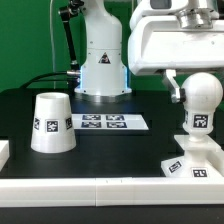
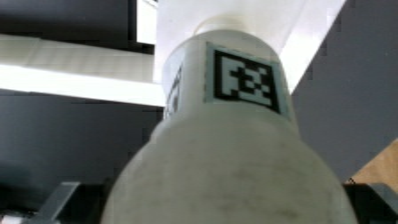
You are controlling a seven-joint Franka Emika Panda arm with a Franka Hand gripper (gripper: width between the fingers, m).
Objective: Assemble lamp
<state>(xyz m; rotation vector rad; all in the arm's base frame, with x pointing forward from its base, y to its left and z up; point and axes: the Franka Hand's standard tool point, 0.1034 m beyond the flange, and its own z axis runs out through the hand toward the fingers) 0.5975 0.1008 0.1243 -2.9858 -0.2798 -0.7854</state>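
The white ball bulb [image 1: 202,103] stands upright on the stepped square base [image 1: 186,165] at the exterior view's right, tags on both. My gripper [image 1: 197,88] comes down from above, with one dark finger [image 1: 172,88] against the ball's side. In the wrist view the bulb [image 2: 222,150] fills the frame, its tagged neck pointing away, and its round end sits between my fingers [image 2: 59,203] at the frame's edge. The jaws look shut on the bulb. The cone shade [image 1: 51,124] stands alone, wide end down, at the exterior view's left.
The marker board [image 1: 100,122] lies flat behind the shade, in front of the robot's base [image 1: 102,60]. A white ledge [image 1: 100,190] runs along the near edge of the black table. A white block [image 1: 3,151] shows at the left edge.
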